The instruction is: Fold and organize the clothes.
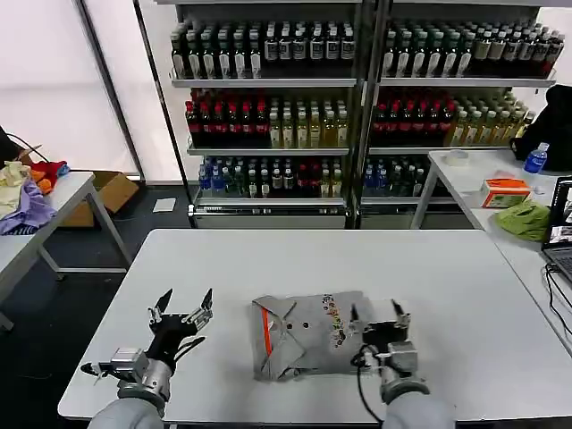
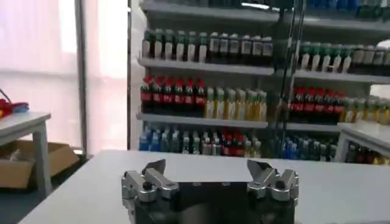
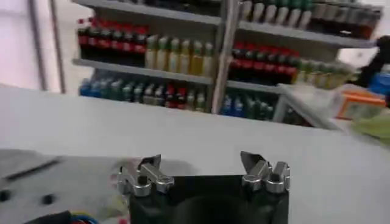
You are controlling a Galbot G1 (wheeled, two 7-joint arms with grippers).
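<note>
A light grey T-shirt (image 1: pixel 304 344) lies folded into a rough square near the front middle of the white table (image 1: pixel 313 259). Its orange-red neck lining faces my left side and its small multicoloured chest print (image 1: pixel 335 320) faces up. My left gripper (image 1: pixel 184 304) is open above bare table, a short way left of the shirt. In its own wrist view the left gripper (image 2: pixel 207 165) has nothing between its fingers. My right gripper (image 1: pixel 376 314) is open over the shirt's right edge. In its own wrist view the right gripper (image 3: pixel 201 161) is empty, with grey cloth (image 3: pixel 36 182) to one side.
Shelves of bottled drinks (image 1: pixel 357 98) stand behind the table. A side table on the left carries lavender, yellow and red fabrics (image 1: pixel 27 192). Another table on the right holds a bright green cloth (image 1: pixel 525 217), an orange box (image 1: pixel 506 190), a water bottle (image 1: pixel 534 159) and a laptop (image 1: pixel 561 228).
</note>
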